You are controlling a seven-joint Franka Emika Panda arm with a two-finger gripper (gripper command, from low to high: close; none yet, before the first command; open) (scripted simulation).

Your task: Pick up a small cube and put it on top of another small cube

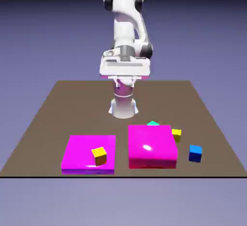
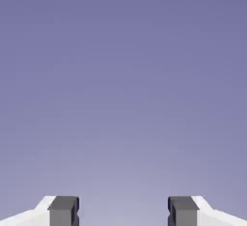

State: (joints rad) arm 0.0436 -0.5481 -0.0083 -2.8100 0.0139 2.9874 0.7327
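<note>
One small yellow cube point(image 1: 99, 155) rests on top of the flat magenta block point(image 1: 89, 153) at the exterior view's left. The other small yellow cube point(image 1: 176, 134) sits on the table against the far right corner of the thicker magenta block point(image 1: 152, 146). The arm's white hand point(image 1: 124, 68) hangs high above the table's far side, well away from both cubes. In the hand view my gripper point(image 2: 123, 213) is open, its grey fingertips point(image 2: 63, 210) wide apart with only plain backdrop between them. No cube shows in that view.
A small blue cube point(image 1: 195, 153) lies on the brown table point(image 1: 53, 109) to the right of the thicker magenta block. A small teal cube point(image 1: 153, 123) peeks out behind that block's far edge.
</note>
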